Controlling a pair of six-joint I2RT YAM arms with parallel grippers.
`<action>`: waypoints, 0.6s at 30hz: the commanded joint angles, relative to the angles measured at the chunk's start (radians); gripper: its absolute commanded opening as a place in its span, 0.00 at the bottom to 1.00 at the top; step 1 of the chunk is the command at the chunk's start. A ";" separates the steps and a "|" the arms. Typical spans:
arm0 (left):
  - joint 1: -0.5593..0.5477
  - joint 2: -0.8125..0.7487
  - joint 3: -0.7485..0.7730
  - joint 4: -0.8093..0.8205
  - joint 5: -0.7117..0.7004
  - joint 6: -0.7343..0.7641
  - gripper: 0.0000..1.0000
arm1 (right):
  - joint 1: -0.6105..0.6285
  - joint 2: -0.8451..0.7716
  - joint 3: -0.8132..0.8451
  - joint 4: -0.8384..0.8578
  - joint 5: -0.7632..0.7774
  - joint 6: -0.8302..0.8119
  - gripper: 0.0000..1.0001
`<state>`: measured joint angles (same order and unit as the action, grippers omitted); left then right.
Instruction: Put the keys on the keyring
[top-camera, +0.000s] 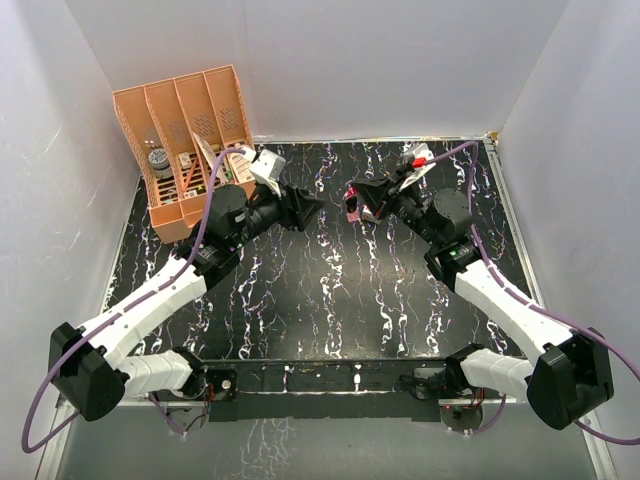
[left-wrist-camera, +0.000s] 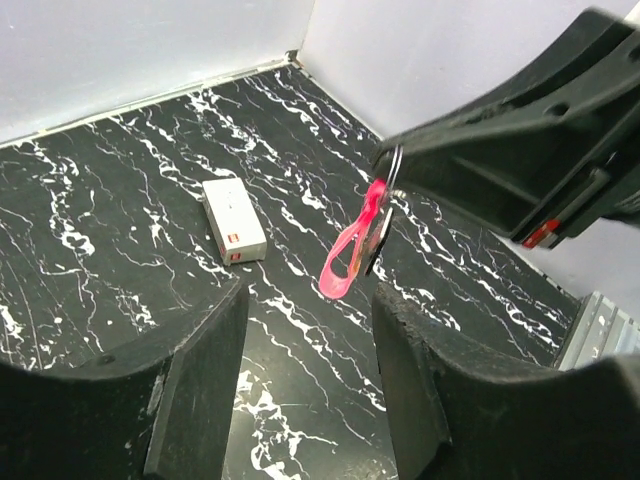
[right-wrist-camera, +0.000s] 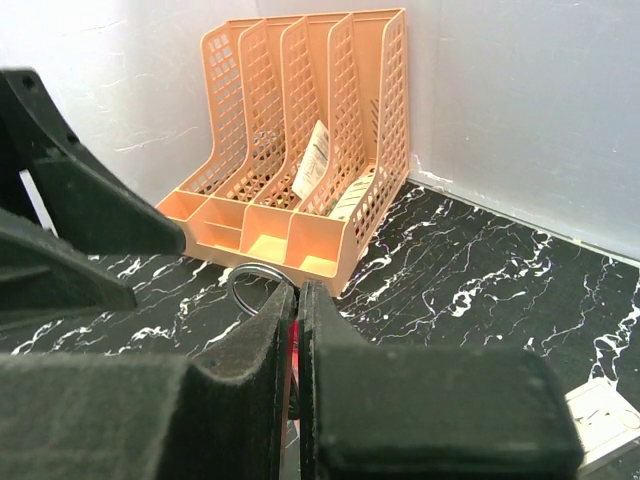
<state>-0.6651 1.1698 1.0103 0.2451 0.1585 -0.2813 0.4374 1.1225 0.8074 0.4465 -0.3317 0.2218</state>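
Two claws face each other above the marbled surface (top-camera: 320, 300): nearest, we see the left claw (left-wrist-camera: 312, 300) with its fingers (left-wrist-camera: 200, 380) apart and empty, pointing at the keyring (left-wrist-camera: 343, 250). That pink strap hangs in the air from the right claw (right-wrist-camera: 297, 290), clamped on its ring end. Beyond, a white box (left-wrist-camera: 233, 220) lies flat, and an orange file rack (top-camera: 190, 140) stands in the far left corner.

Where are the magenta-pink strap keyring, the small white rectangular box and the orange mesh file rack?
magenta-pink strap keyring (left-wrist-camera: 336, 285): left wrist view, lower loop.
small white rectangular box (left-wrist-camera: 233, 218): left wrist view, top face.
orange mesh file rack (right-wrist-camera: 392, 100): right wrist view, side wall.
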 joint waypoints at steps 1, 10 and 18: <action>-0.005 -0.040 -0.066 0.216 0.023 -0.007 0.50 | 0.000 -0.029 0.023 0.042 0.054 0.043 0.00; -0.005 -0.028 -0.111 0.380 0.030 -0.015 0.50 | 0.000 -0.047 0.027 0.004 0.111 0.090 0.00; -0.007 0.039 -0.100 0.469 0.073 -0.027 0.50 | 0.000 -0.035 0.039 0.003 0.108 0.163 0.00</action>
<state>-0.6655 1.1812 0.9012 0.6098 0.1871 -0.3027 0.4374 1.1034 0.8074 0.4160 -0.2375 0.3393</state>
